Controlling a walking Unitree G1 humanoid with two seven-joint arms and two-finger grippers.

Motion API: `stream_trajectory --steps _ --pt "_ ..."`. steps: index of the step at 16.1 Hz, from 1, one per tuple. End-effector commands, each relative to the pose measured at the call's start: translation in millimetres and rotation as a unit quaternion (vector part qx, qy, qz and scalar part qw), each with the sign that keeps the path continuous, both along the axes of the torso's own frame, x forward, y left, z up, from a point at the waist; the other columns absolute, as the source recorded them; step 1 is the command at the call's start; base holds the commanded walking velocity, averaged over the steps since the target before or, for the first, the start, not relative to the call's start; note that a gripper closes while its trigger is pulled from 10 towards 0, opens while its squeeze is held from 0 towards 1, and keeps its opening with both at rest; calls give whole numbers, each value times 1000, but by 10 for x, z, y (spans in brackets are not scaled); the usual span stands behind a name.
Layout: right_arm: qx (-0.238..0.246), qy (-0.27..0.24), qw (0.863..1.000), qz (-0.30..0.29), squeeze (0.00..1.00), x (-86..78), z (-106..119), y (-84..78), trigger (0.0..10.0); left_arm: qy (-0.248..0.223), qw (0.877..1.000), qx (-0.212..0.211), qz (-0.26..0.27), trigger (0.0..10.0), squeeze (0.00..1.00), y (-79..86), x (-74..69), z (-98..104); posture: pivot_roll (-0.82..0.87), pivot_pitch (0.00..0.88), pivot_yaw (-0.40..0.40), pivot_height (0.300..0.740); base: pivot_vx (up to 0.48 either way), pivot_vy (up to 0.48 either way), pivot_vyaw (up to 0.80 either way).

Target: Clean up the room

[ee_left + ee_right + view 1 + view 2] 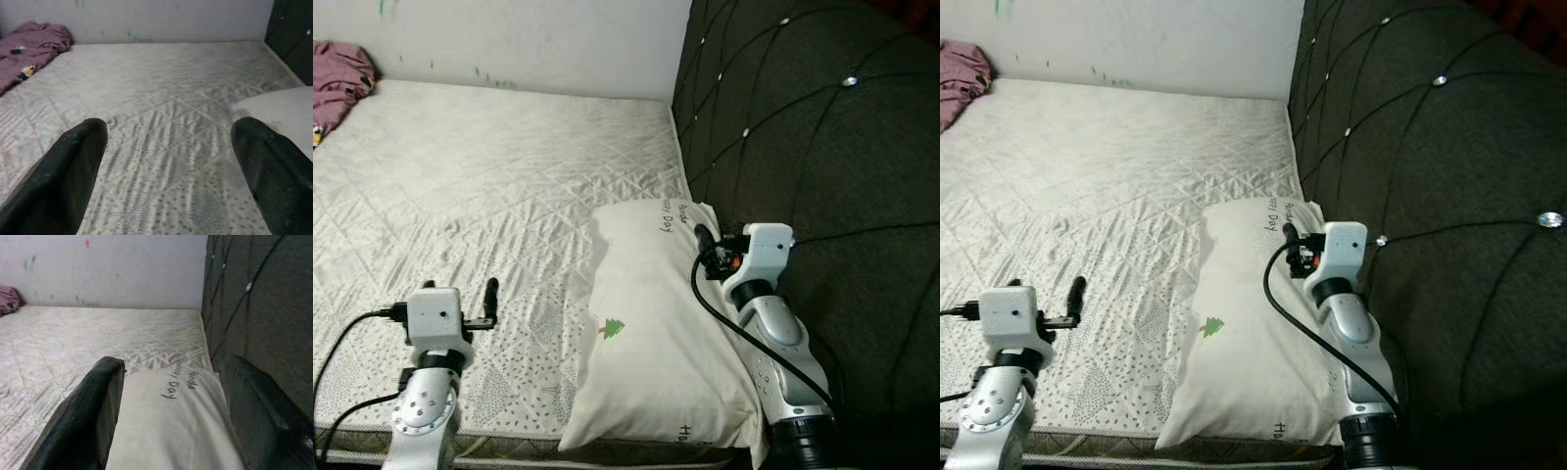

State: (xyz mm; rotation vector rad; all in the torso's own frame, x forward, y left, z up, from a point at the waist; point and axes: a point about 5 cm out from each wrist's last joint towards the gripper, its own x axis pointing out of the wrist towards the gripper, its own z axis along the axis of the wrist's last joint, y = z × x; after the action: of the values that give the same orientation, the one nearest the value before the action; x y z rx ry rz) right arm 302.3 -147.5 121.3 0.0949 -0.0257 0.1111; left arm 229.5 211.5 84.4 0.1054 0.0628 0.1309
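A white pillow (pixel 646 333) with a small green tree print and "Panda Day" lettering lies on the bed's right side, against the dark headboard. My right gripper (pixel 176 364) hovers open above the pillow's far end; one finger (pixel 83 421) is over the pillow and the other (pixel 264 401) runs along the headboard. My left gripper (pixel 168 132) is open over the bare mattress (pixel 489 176), left of the pillow, with nothing between its fingers. A crumpled pink cloth (pixel 337 83) lies at the mattress's far left corner.
The dark tufted headboard (pixel 803 127) with shiny buttons rises along the right. A white wall (pixel 509 39) with faint marks closes the far side. The mattress's front edge (pixel 509 446) runs just before my arms.
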Motion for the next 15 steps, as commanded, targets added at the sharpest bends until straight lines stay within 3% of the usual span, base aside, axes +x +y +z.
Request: stream_trajectory --steps 1,6,12,15 --pt "0 -3 1000 -6 0 1 13 -19 10000 6 1000 -2 -7 10000 0 4 1 -12 -18 0 -39 740 0 480 0" --pt "3 3 1000 -4 0 4 -2 -16 10000 8 1000 -16 3 10000 0 15 2 -20 -19 0 -41 740 0 480 -304" --pt "10 30 999 -26 0 13 -80 -53 10000 9 999 -32 8 10000 0 35 12 -25 -20 0 -43 740 0 480 0" --pt "-12 37 999 -16 0 27 -101 -15 10000 9 999 -33 7 10000 0 27 17 -23 -20 0 -46 740 0 480 0"
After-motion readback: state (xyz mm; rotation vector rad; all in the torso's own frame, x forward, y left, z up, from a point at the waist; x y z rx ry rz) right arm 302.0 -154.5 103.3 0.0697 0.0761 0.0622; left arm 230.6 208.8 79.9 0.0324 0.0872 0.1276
